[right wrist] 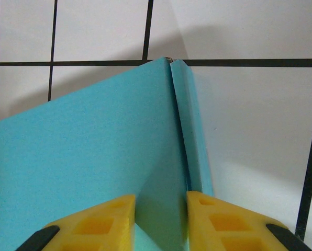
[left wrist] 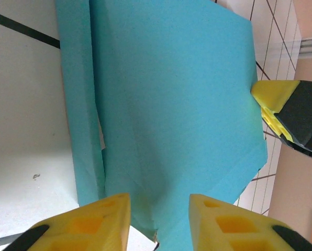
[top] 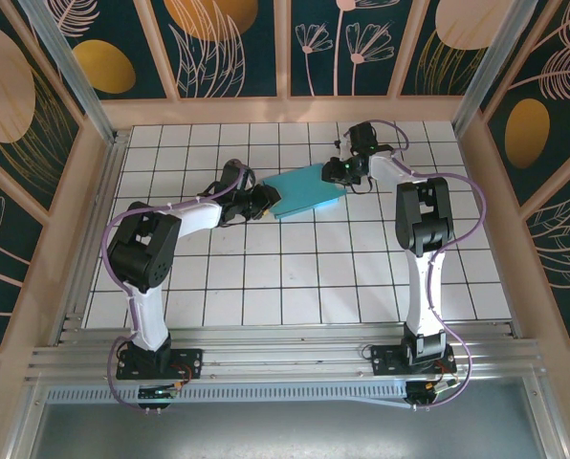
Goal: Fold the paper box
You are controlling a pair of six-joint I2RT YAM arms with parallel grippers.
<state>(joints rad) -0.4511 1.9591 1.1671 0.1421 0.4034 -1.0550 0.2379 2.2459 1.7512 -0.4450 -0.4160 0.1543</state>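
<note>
Straddling opposite ends of the paper box [top: 304, 189] on the table [top: 266, 277], left gripper [left wrist: 159, 209] and right gripper [right wrist: 161, 209] have fingers partly open; whether they grip is unclear. Uneven squeezing could buckle it or spring its flap [left wrist: 81, 104].

We see a flat turquoise paper box [top: 306, 189] on the white tiled surface [top: 295, 277], our left hand [top: 268, 201] and right hand [top: 337, 173] at its ends.
</note>
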